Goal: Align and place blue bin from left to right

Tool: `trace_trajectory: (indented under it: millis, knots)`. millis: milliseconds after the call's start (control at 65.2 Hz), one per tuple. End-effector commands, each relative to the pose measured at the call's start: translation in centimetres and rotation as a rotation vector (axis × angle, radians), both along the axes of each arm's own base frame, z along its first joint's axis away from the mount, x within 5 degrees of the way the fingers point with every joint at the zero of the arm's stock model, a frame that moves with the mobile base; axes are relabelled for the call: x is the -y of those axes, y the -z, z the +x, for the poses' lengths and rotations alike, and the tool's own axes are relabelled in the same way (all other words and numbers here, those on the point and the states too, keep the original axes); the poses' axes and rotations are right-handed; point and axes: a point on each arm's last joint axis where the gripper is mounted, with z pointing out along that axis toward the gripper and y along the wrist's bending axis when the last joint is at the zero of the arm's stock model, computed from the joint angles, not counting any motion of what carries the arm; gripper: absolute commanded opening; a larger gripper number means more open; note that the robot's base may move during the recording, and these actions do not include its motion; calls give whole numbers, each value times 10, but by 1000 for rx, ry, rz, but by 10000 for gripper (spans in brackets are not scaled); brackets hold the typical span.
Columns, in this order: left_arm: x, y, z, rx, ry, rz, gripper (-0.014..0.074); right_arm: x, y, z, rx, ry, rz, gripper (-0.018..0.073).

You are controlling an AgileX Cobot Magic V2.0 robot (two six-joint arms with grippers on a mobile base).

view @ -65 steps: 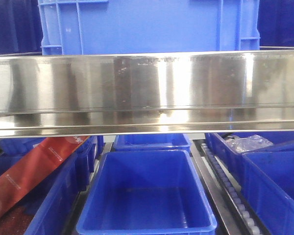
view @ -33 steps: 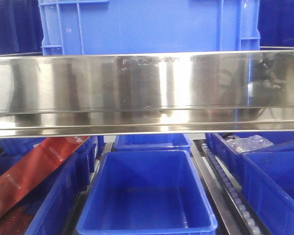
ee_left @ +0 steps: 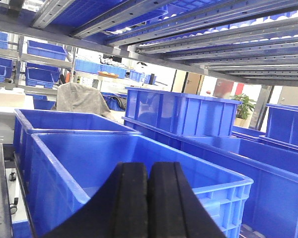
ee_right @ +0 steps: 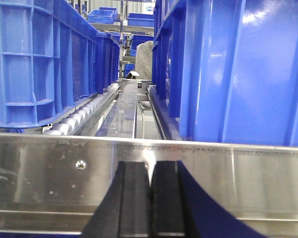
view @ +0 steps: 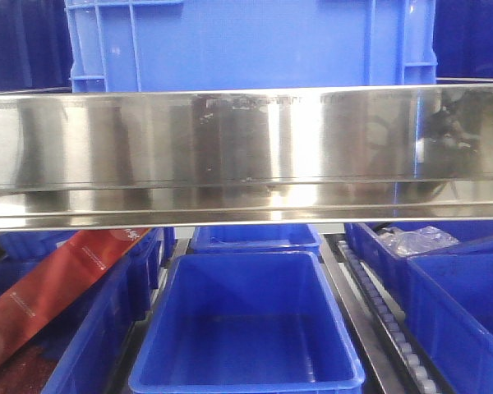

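The right gripper, fingers pressed together and empty, sits at the steel rail of the shelf; the blue bin stands just beyond, up-right, running lengthwise away. The left gripper, also closed, hovers elsewhere.

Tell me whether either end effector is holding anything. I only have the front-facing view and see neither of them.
Observer: No. The left end effector is shut, fingers pressed together with nothing between them.
Operator: And the right one?
Observer: The right end effector is shut and empty too, sitting low in front of the steel rail.
Operator: What lies behind that rail there?
Observer: A roller lane runs back between the left-hand crate and the nearer right-hand crate.
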Motion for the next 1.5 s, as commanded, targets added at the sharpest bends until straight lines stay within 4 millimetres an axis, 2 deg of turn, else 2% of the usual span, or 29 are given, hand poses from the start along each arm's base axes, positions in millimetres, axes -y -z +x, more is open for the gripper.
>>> trace_trajectory:
  millis: [0,521,644,782,905,1058,1303,1487]
  knots:
    - [0,-2,-2,25,14,-2,-111,0,-1,0,17,5,8,-80]
    - [0,-1,-2,18,8,6,-111,0,-1,0,17,5,8,-80]
    - [1,11,1,-15,4,23,-111,0,-1,0,17,5,8,-80]
    - [-9,34,-7,-62,-48,18,-111,0,-1,0,17,5,8,-80]
    - [-27,53,-21,-16,-203,86,-111,0,-1,0,17,5,8,-80]
    - [-43,94,-33,-42,-390,82,-111,0,-1,0,17,5,8,-80]
    - [-48,153,-46,-61,-474,122,-111,0,-1,0,17,5,8,-80]
    - [-48,188,-44,-113,-472,145,-111,0,-1,0,17,5,8,-80]
